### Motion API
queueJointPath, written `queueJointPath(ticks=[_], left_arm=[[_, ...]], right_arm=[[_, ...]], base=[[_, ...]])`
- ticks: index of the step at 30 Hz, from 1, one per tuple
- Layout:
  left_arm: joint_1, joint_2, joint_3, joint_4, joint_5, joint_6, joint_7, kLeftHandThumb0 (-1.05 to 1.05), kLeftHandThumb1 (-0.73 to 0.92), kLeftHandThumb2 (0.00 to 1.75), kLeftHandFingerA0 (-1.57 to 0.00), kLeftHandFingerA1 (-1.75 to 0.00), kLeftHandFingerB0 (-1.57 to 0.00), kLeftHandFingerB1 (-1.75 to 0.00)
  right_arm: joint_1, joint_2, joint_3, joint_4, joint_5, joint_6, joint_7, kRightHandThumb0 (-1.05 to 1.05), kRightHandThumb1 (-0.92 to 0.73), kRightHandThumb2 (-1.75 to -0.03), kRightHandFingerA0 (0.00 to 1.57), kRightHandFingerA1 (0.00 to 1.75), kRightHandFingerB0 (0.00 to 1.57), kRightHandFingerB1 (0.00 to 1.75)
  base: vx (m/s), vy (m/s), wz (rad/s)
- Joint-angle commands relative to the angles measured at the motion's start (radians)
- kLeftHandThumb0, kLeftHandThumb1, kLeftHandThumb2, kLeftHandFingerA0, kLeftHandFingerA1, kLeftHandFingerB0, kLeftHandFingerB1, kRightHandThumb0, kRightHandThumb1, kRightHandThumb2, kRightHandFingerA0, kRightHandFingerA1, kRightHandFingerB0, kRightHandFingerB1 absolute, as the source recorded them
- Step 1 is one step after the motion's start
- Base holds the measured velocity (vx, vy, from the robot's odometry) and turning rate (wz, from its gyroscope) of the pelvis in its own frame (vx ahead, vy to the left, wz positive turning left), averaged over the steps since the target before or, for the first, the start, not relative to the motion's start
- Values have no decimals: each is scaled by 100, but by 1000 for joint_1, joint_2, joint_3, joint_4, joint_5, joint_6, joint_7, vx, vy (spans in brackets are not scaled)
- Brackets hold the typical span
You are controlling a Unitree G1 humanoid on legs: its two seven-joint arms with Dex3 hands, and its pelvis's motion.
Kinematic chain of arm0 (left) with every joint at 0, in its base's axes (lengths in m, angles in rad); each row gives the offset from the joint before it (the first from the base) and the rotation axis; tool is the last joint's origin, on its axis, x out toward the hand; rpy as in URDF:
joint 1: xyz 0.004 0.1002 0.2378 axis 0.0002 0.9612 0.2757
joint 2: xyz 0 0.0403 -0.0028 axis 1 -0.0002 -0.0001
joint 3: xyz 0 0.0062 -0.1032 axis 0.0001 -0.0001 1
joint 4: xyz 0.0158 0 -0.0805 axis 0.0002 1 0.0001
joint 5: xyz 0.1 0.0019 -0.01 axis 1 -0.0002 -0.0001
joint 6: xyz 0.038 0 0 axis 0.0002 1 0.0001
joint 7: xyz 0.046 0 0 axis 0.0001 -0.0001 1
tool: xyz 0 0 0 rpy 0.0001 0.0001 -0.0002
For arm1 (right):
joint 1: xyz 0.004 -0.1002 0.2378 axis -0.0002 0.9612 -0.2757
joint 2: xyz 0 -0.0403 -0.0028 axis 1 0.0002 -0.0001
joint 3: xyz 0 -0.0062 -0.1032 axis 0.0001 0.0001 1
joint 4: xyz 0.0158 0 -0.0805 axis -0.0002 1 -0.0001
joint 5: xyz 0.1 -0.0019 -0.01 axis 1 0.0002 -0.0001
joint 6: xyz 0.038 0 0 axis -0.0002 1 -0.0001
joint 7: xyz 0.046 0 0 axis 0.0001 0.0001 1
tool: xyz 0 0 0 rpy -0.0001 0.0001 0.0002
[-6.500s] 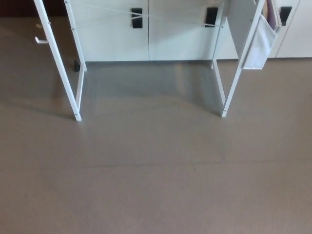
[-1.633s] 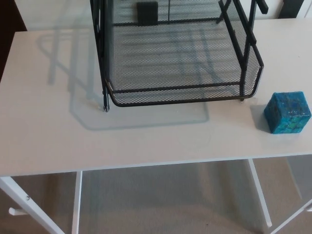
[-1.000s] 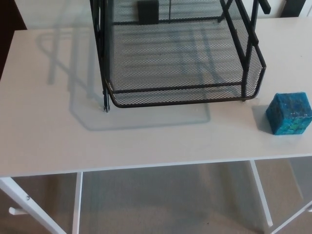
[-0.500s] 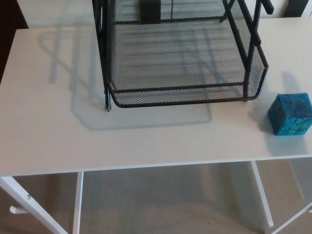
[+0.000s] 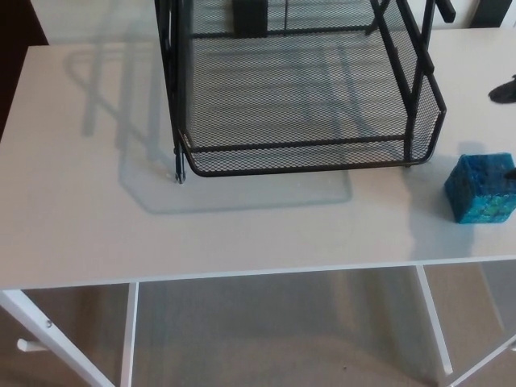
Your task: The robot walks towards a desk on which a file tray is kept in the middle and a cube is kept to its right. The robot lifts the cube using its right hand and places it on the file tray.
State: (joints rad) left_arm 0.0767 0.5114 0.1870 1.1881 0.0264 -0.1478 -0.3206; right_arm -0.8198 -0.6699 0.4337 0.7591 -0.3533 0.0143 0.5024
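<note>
A black wire-mesh file tray [image 5: 310,155] stands in the middle of the white desk [image 5: 81,201], its upper part cut off by the top edge. To its right, near the desk's front edge, a blue-green cube [image 5: 481,188] rests on the desk. Only small black parts of my right hand [image 5: 505,89] show at the picture's right edge, behind the cube and level with the tray's right wall. Most of that hand is out of the picture. It holds nothing that I can see. My left hand does not show.
The desk's white legs [image 5: 432,322] and crossbars stand over a grey-brown floor below the front edge. A dark block [image 5: 249,14] shows through the tray's mesh at the back. The tray's shadow falls on the bare desk to its left.
Black parts of my right hand have come in at the right edge, near the cube. The whole picture has shifted slightly as the camera moved; tray and cube stay where they were.
</note>
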Motion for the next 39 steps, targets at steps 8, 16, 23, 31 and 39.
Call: queueJointPath(ticks=[8,16,23,31,39], left_arm=[[11,14,-21,-10,6,-22,-9,-92,88,66,-46,-86,-19,-81],[-3,12,-56,17,24,-37,9,-90,88,66,-48,-84,-22,-76],[13,17,-67,-2,18,-34,0,-94,62,105,-45,-79,-21,-71],[-1,15,-83,-6,30,-15,7,-92,87,66,-46,-84,-23,-78],[10,21,-102,-8,31,-32,2,-94,63,105,-43,-78,-22,-71]], right_arm=[[7,40,-1,39,-80,-33,-34,-59,-51,-58,8,33,13,27],[41,83,0,63,-107,-22,-72,-34,-32,-90,1,51,0,48],[104,90,12,102,-135,-24,-83,-34,-32,-90,2,53,0,49],[139,104,21,133,-148,-23,-100,-60,-39,-72,15,48,11,38],[243,96,20,84,-162,-132,-226,-41,-62,-60,74,70,34,33]], base=[[0,0,0],[0,0,0],[0,0,0],[0,0,0],[0,0,0]])
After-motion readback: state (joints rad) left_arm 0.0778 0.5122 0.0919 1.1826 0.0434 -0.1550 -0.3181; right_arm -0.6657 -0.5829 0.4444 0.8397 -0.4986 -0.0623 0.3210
